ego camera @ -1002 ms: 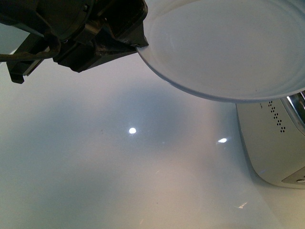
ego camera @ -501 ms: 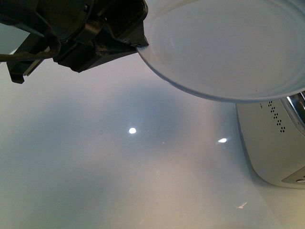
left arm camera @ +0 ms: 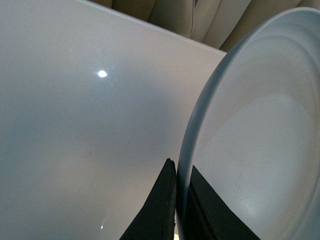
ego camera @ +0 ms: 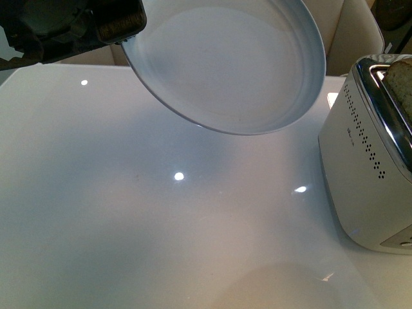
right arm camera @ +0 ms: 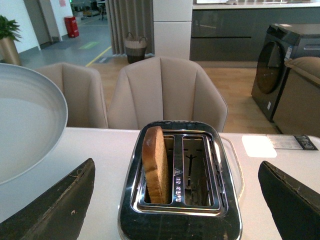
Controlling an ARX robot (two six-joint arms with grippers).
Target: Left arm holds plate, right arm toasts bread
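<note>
Your left gripper (ego camera: 122, 32) is clamped on the rim of the plate (ego camera: 225, 64), holding it tilted above the table (ego camera: 129, 225). Your right gripper (right arm camera: 176, 165) is spread wide, grasping nothing, over the toaster (right arm camera: 227, 200). The bread (right arm camera: 155, 165) stands in one slot.

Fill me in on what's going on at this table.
The left pincer is clamped on the rim of a pale plate, holding it tilted in the air above the white table, beside a toaster. A bread slice stands in one toaster slot, its top sticking out; the other slot is empty. The right pincer is open and holds nothing, facing the toaster from above.
</note>
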